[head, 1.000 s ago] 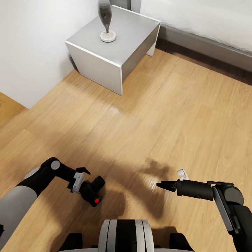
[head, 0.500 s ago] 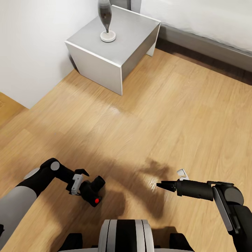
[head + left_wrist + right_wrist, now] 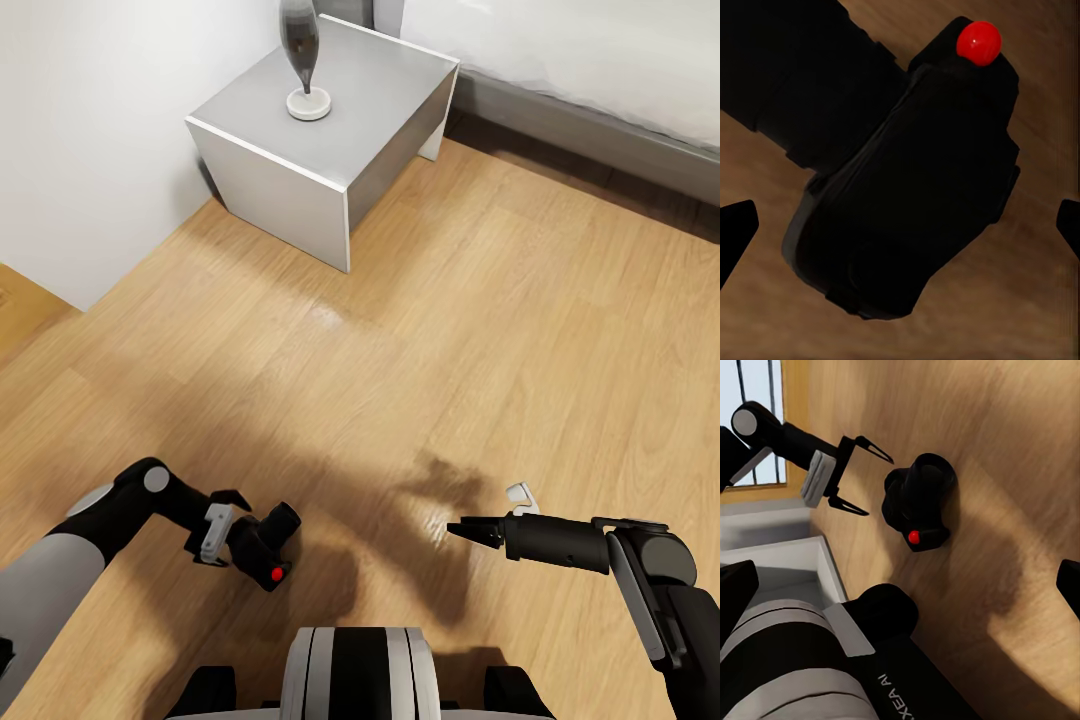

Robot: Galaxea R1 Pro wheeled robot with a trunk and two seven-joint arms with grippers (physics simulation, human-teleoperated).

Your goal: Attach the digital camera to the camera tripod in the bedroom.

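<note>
small chunky matte-black digital camera [image 3: 264, 545] with red dot button lies on light wood plank floor [image 3: 450, 330], just off left gripper [image 3: 240, 520], jaws spread wide, not gripping. right gripper [image 3: 452, 528] near floor, well apart, state unclear. pickup and tripod mounting both left.

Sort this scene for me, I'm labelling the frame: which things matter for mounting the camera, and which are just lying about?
Job:
- digital camera, lying on the wood floor
- left gripper, jaws open and apart from the camera

Just lying about:
- white bedside cube
- dark vase on the cube
- bed
- right gripper, over bare floor
</note>
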